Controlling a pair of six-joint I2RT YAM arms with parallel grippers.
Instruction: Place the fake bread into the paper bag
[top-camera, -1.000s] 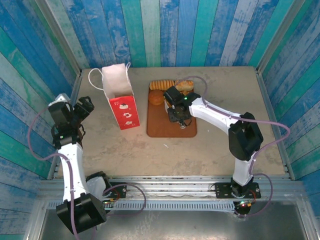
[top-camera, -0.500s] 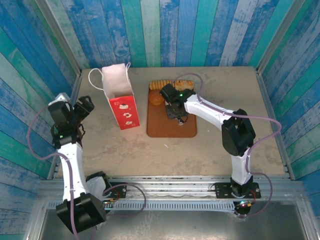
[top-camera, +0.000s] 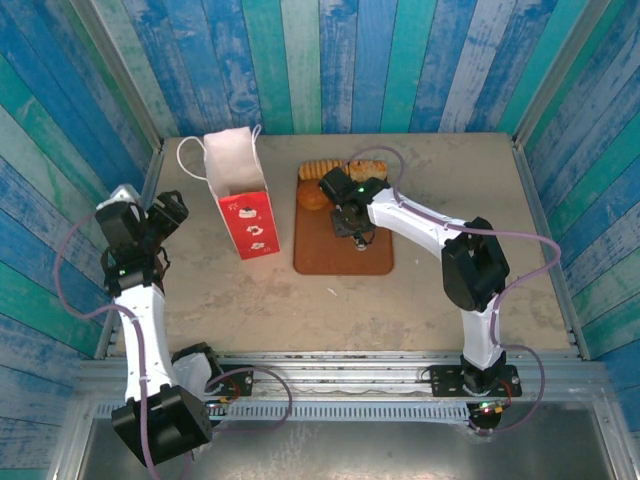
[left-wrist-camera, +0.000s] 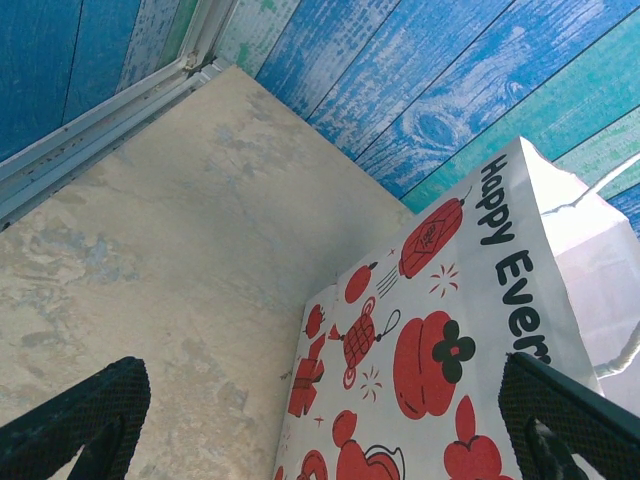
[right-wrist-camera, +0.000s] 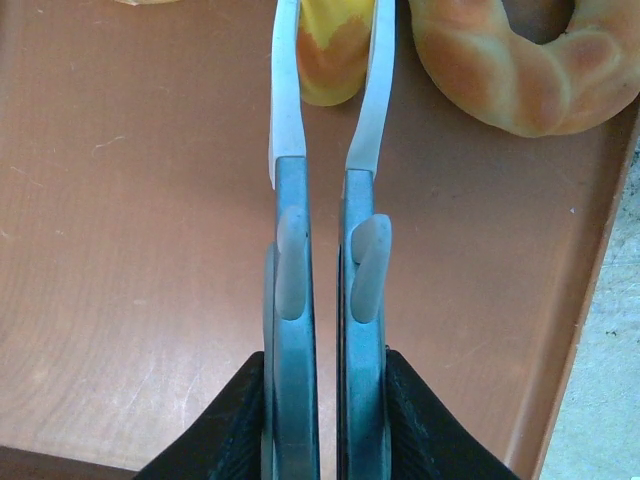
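Fake bread (top-camera: 325, 170) on far end of tray, right end effector (right-wrist-camera: 333, 50) clamped on one piece

Left end effector (top-camera: 167, 212) sits near the left wall, black fingers (left-wrist-camera: 80, 420) spread wide apart with nothing between them. Just right of it is the paper bag (top-camera: 245, 200), upright on the surface (top-camera: 200, 290), white upper part, red lower part, thin loop handles at the top. Left wrist view shows the bag side close up: red motifs, black lettering "Happy Ever" running off frame. Brown flat tray (top-camera: 340, 258) lies right of the bag, apart from it. The fake bread is bunched along the tray's far edge: braided loaves at the back, round bun (top-camera: 313, 197) at the far-left corner. Right arm (top-camera: 420, 225) reaches in from the right over the tray's far half. In right wrist view the white fingertips (right-wrist-camera: 285, 90) press on either side of a yellow-orange piece (right-wrist-camera: 322, 75) and bow out around it. A glossy curved pastry (right-wrist-camera: 510, 75) lies on the tray just right of that piece; can't tell if it touches the fingertip
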